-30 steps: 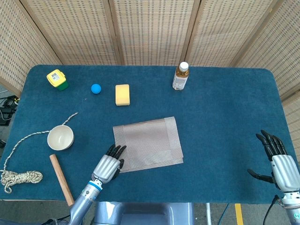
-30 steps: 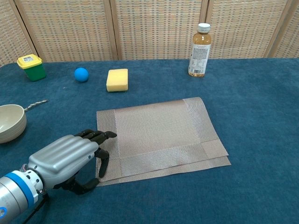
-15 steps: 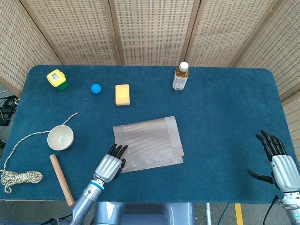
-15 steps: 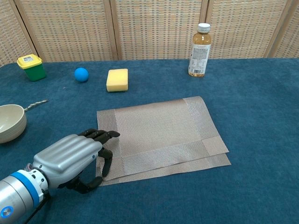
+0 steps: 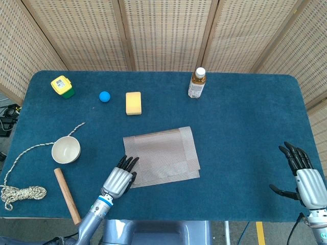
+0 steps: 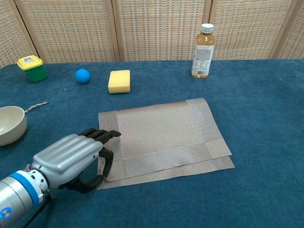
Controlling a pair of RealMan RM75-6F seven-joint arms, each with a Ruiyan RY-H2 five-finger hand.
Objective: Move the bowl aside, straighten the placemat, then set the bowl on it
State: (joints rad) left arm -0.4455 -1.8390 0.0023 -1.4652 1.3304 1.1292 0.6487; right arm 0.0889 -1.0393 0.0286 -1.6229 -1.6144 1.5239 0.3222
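Centrally, the grey-brown woven rectangular placemat (image 5: 161, 157) (image 6: 164, 137) lies flat on the blue cloth-covered table (image 5: 245, 127) (image 6: 266, 118), a little nearer the front edge than the back and turned slightly askew to the table's edges; in the chest view a second layer shows beneath its front and right borders. The left hand (image 5: 118, 179) (image 6: 71, 159), silver-backed with black fingers (image 6: 102, 135), sits at the mat's front-left corner: the fingers curl over the left border and the thumb reaches under the corner, which appears slightly lifted off the cloth, so the hand pinches the mat. The cream round ceramic bowl (image 5: 66, 150) (image 6: 10, 124) stands upright near the left edge, well apart from the mat. Just in front of the bowl lies a short wooden rod (image 5: 67, 195), and a pale twisted rope (image 5: 23, 192) runs from beside the bowl to a coil near the front-left corner. Along the back edge stand, from left to right, a yellow-lidded green container (image 5: 62, 86) (image 6: 32, 68), a small blue ball (image 5: 104, 96) (image 6: 82, 75), a yellow rectangular sponge (image 5: 133, 103) (image 6: 119, 81) and a clear bottle of amber liquid with a white cap (image 5: 196, 83) (image 6: 203, 51). The right hand (image 5: 305, 176) hovers at the front-right corner, fingers spread and holding nothing.
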